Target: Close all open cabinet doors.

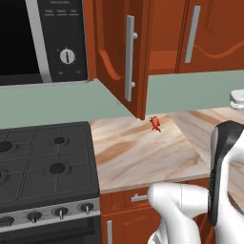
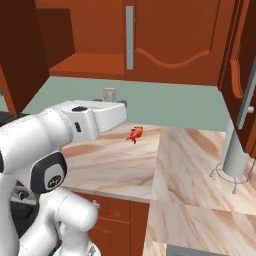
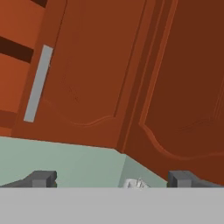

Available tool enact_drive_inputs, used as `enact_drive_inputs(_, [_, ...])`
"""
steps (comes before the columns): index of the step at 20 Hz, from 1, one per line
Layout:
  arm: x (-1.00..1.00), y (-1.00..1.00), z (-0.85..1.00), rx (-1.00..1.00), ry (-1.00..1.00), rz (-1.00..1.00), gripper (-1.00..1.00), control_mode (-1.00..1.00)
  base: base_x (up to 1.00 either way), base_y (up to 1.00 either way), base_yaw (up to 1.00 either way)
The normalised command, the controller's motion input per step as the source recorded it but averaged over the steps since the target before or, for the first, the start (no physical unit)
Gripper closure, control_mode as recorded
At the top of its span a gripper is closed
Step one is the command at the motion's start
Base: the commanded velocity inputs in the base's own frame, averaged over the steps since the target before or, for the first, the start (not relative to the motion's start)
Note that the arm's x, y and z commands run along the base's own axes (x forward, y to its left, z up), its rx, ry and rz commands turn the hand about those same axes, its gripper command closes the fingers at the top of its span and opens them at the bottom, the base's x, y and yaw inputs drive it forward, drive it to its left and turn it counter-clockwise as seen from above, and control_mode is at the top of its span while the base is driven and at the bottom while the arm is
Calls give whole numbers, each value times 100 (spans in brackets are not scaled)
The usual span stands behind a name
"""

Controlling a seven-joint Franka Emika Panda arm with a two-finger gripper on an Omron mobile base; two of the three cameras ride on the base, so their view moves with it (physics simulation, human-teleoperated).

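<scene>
A tall reddish-brown wooden cabinet door with a long grey bar handle stands swung outward over the marbled tabletop, beside the black microwave. The neighbouring door looks shut. The pincer faces it, tips apart, holding nothing. A small red object, perhaps a figurine, lies on the tabletop.

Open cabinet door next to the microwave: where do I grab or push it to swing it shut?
Go for the open cabinet door at its free edge, by the long vertical bar handle. It stands out over the counter, hinged beside the microwave, so come from the handle face and push back toward the cabinet.
</scene>
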Motion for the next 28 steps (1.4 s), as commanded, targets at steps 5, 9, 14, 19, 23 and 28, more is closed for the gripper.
enact_drive_inputs(5, [-46, 58, 3, 0, 2, 0, -100, -100, 0, 0, 0])
enact_drive_inputs(9, [-37, 59, 9, 0, 3, 0, -100, -100, 0, 0, 0])
enact_drive_inputs(14, [-33, 56, 11, 0, 3, 0, -100, -100, 0, 0, 0])
enact_drive_inputs(19, [-13, 60, 3, 0, 5, 0, -100, -100, 0, 0, 0])
enact_drive_inputs(23, [-1, 70, 0, 0, 2, 0, -100, -100, 0, 0, 0])
enact_drive_inputs(28, [0, 73, 0, 0, 0, 0, -100, -100, 0, 0, 0])
